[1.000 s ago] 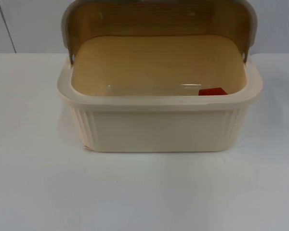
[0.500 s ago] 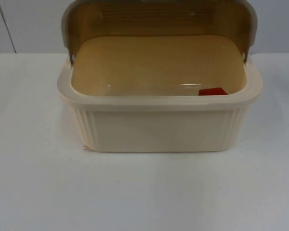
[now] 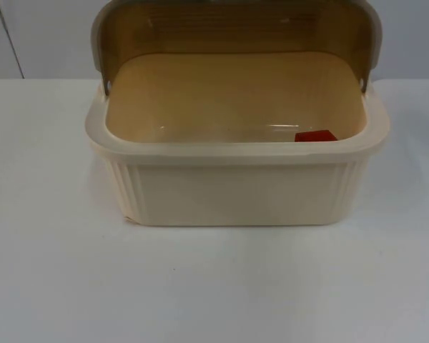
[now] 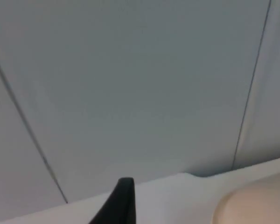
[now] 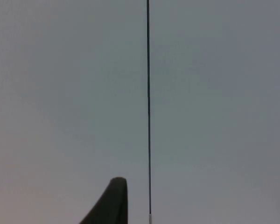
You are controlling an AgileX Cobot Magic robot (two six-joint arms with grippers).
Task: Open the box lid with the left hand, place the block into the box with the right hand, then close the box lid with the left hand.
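Observation:
A cream ribbed box [image 3: 236, 189] stands in the middle of the table in the top view. Its brownish translucent lid [image 3: 236, 28] is swung up and back, leaving the box open. A red block [image 3: 315, 136] lies on the box floor by the front right corner. My left gripper [image 4: 123, 203] is raised and faces the grey partition wall, with a rounded cream edge of the box [image 4: 256, 205] beside it. My right gripper [image 5: 113, 200] also points at the wall, away from the box.
White table top [image 3: 214, 286] stretches in front of the box and to both sides. The grey partition wall [image 3: 43, 36] with vertical seams closes the far edge, right behind the raised lid.

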